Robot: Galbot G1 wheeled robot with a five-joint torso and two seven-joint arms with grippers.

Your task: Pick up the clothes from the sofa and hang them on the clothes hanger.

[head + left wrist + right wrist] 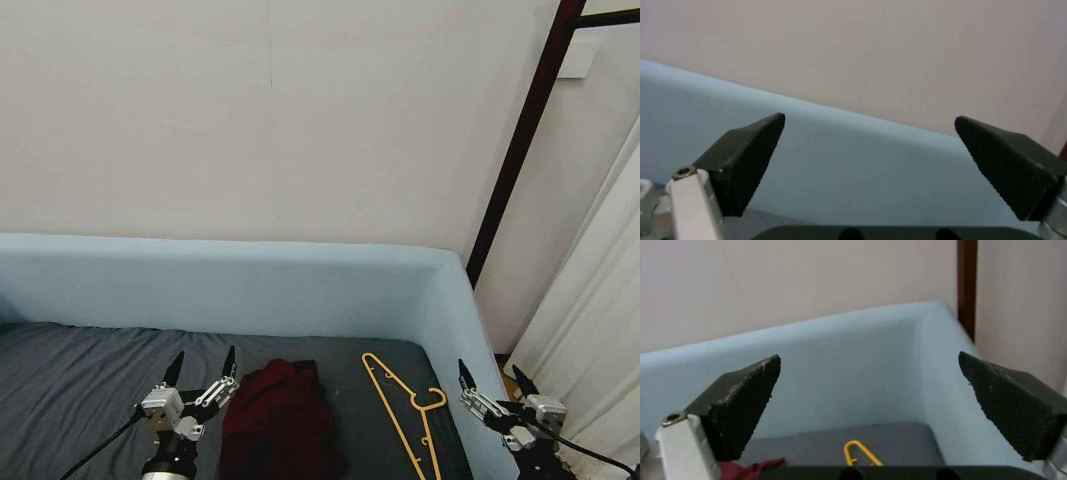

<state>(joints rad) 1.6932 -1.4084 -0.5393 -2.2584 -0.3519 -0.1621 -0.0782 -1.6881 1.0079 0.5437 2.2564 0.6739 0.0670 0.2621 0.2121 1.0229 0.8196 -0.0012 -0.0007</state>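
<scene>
Place: a home-like room, a living-room corner by the look of it.
Seating: a sofa (pixel 300 290) with a pale blue padded back and arm and a dark grey seat fills the lower half.
Wall: a plain off-white wall (pixel 250 120) fills the upper left.
Right side: a dark post (pixel 515 150), and a white curtain (pixel 600 330) at lower right.
Household things: a dark red garment (pixel 280 420) and a yellow hanger (pixel 405 400) lie on the seat.

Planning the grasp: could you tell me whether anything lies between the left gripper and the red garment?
Nothing visible does: the left gripper, jaws open, hangs just beside the red garment; the right gripper hovers beyond the yellow hanger.
</scene>
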